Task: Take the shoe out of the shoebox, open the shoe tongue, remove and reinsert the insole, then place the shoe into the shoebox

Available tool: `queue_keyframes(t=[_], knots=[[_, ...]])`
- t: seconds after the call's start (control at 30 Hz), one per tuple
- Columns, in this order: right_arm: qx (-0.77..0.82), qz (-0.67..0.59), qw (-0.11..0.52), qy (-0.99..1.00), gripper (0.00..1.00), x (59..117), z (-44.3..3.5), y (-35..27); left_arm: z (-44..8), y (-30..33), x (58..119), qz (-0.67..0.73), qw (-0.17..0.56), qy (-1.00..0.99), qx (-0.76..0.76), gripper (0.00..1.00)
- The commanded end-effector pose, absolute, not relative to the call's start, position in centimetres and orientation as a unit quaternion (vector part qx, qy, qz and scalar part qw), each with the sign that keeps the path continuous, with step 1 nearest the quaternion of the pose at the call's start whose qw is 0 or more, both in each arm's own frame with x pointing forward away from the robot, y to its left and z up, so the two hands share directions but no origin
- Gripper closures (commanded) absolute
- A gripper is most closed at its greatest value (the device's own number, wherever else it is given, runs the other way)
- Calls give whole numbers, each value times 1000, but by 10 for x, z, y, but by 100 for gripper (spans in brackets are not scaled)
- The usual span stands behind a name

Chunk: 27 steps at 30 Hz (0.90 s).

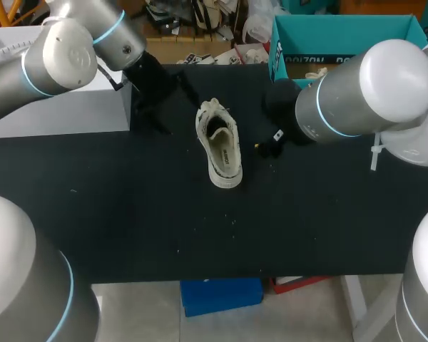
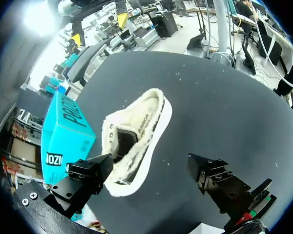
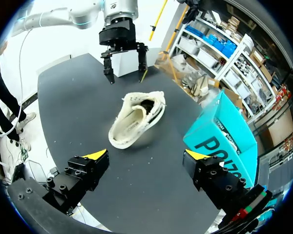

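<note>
— Where do we have the shoe?
— The shoe [image 1: 220, 146] is out of the shoebox [image 1: 342, 39]. It rests on the black table [image 1: 128, 214] near the middle, with its opening facing up. It is a cream low sneaker. We can see the printed insole [image 1: 228, 157] lying inside it, and the lace end points toward the table's far side.
— And the shoebox?
— It is teal and open at the top, at the table's far right, behind our right arm. The shoe is apart from it, not touching.
— What about our left gripper?
— Our left gripper [image 3: 126, 78] hangs above the table just beyond the shoe's lace end, in front of a white block [image 1: 64, 107]. Its fingers are spread wide with nothing between them, and they are clear of the shoe.
— And the right one?
— Our right gripper [image 3: 146, 156] is beside the shoe on the side toward the shoebox. In its own wrist view the yellow-tipped fingers stand wide apart and empty. The shoe is ahead of them and the shoebox is beside one finger. We see no contact with the shoe there either.
— So the shoe lies between the two grippers?
— Yes, between them, and neither holds it.
</note>
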State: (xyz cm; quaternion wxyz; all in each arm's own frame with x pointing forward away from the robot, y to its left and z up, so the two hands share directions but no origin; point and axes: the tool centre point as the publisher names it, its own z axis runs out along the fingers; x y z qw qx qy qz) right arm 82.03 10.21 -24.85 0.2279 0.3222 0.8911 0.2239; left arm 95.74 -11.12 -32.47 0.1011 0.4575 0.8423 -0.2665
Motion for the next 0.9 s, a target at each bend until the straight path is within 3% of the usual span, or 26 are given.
queue_keyframes(t=[0.03,0.33,0.9], knots=[[322,225,228,891,0,820,-250,103,-333,-108,974,-282,68,850,440,0],[322,225,228,891,0,820,-250,103,-334,-92,990,-318,20,895,312,0],[322,225,228,891,0,820,-250,103,-276,-60,950,-265,63,947,171,0]])
